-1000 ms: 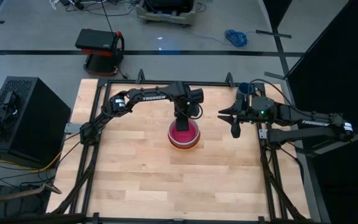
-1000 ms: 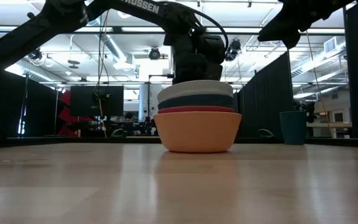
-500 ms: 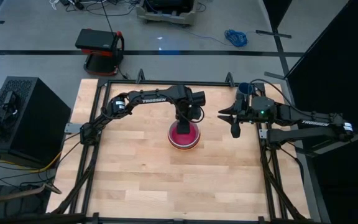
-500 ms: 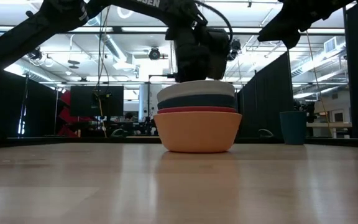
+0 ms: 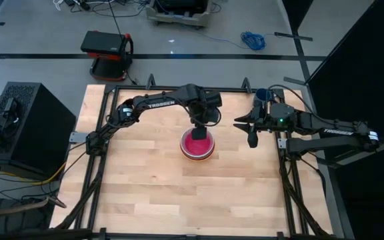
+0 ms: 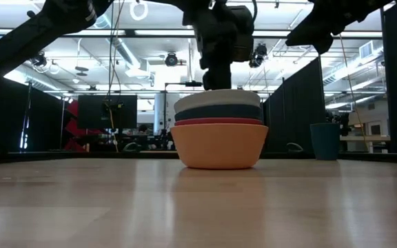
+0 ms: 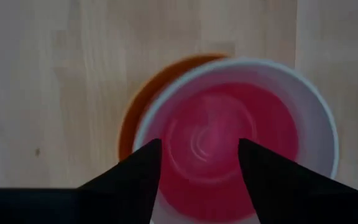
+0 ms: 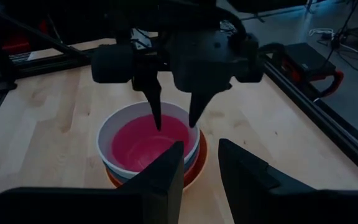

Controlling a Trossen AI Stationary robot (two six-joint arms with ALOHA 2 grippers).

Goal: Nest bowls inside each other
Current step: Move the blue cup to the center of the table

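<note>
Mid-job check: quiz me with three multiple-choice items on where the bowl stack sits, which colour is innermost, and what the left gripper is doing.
1. Where is the bowl stack?
A. near the table's middle
B. at a front corner
C. on the floor

2. Which bowl lies innermost?
A. orange
B. magenta-pink
C. white

3. The left gripper is:
A. shut on a bowl
B. open above the stack
C. resting on the table

Answers: 1 A, the high view shows it mid-table. 2 B, the magenta-pink bowl fills the white bowl. 3 B, the right wrist view shows its fingers spread, holding nothing. The right gripper waits at the table's right edge.
</note>
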